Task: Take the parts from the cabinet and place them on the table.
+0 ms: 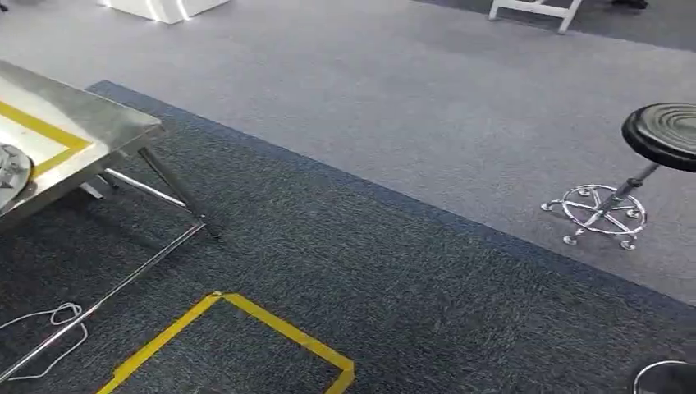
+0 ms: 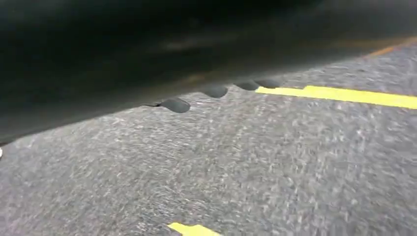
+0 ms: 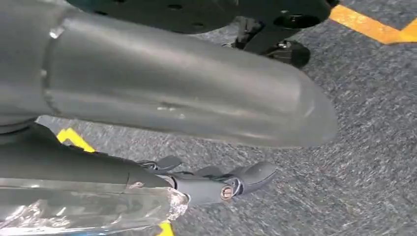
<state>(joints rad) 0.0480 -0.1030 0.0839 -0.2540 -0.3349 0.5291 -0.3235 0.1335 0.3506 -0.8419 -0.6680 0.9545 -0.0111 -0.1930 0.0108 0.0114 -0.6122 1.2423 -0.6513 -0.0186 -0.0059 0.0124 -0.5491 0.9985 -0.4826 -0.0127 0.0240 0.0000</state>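
Your head view looks down across dark carpet toward a steel tabletop (image 1: pixel 98 123) at the left, marked with yellow tape. A round, silvery metal part (image 1: pixel 11 169) lies on it at the picture's edge, mostly cut off. A black stool (image 1: pixel 663 135) stands well apart at the right, and a yellow tape outline (image 1: pixel 246 328) marks the floor ahead.

Your right hand (image 3: pixel 216 184) hangs over the carpet, and it appears to be open and empty, with clear, crinkled plastic wrapped around part (image 3: pixel 88 209) of the hand itself, with the dark fingers reaching past it. The wrap will likely be slippery and soft.

The left wrist view is dark and blurred, with only fingertips (image 2: pixel 176 104) over the carpet; you cannot tell whether that hand is clenched or released.
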